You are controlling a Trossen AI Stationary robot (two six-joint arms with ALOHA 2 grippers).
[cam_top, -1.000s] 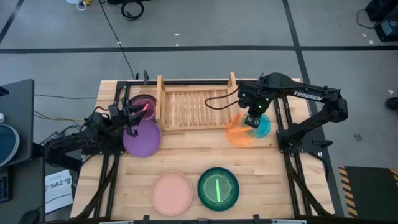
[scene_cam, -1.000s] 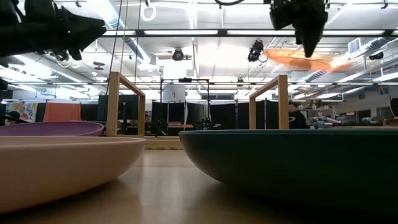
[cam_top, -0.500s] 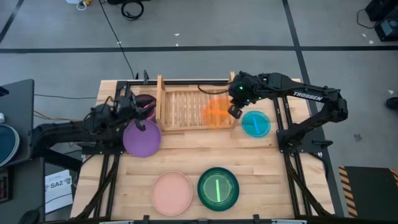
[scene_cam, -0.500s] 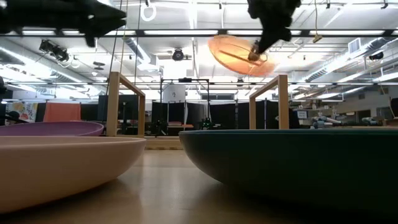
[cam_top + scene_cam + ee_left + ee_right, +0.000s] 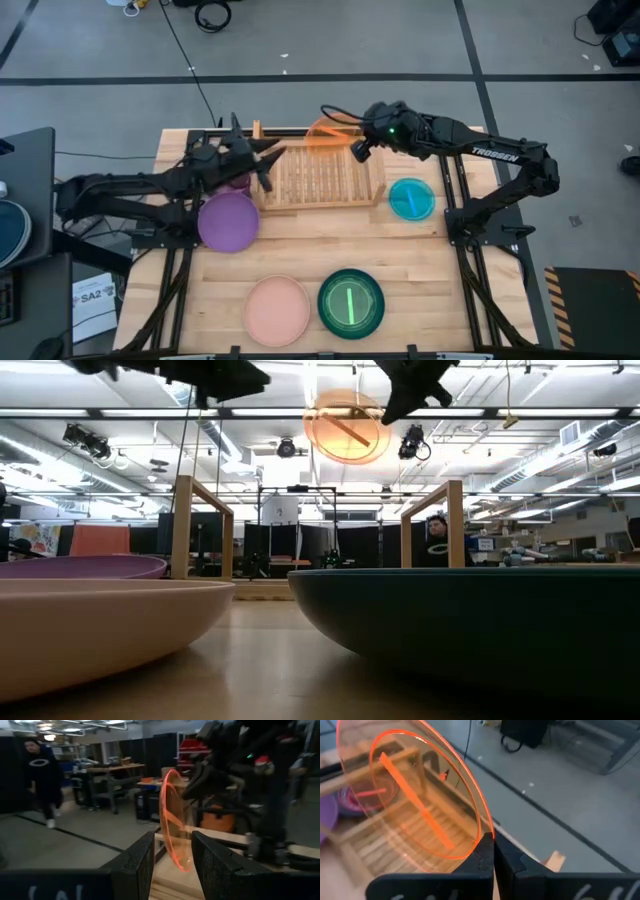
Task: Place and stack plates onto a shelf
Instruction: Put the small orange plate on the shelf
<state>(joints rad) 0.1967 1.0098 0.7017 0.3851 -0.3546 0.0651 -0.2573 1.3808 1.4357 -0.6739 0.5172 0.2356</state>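
My right gripper (image 5: 356, 150) is shut on the small translucent orange plate (image 5: 328, 132), which it holds high over the far edge of the wooden shelf (image 5: 315, 178). My left gripper (image 5: 270, 160) is open and empty above the shelf's left side board. It points at the orange plate (image 5: 175, 827) and stands short of it. The cyan plate (image 5: 411, 198) lies on the table right of the shelf and the purple plate (image 5: 228, 220) lies left of it. The maroon plate (image 5: 238, 183) is mostly hidden under my left arm. The pink plate (image 5: 277, 310) and the dark green plate (image 5: 351, 303) lie near the front edge. My right gripper pinches the orange plate's rim (image 5: 485, 836) between its two fingers, one on each face. The fingers come from the table's right side. The plate (image 5: 345, 425) stands tipped up nearly on edge, lifted clear above the shelf.
The shelf's two upright side boards (image 5: 182, 525) (image 5: 455, 520) stand on either side of the slats. The pink plate (image 5: 100, 620) and green plate (image 5: 480, 620) fill the low view's foreground. A person (image 5: 42, 775) stands in the room beyond the table.
My right gripper has carried the orange plate up and toward the table's left and far edge, from beside the cyan plate to above the shelf's far edge. The plate has tipped from near flat to near upright. My left gripper has risen from the purple plate and moved right over the shelf's left board.
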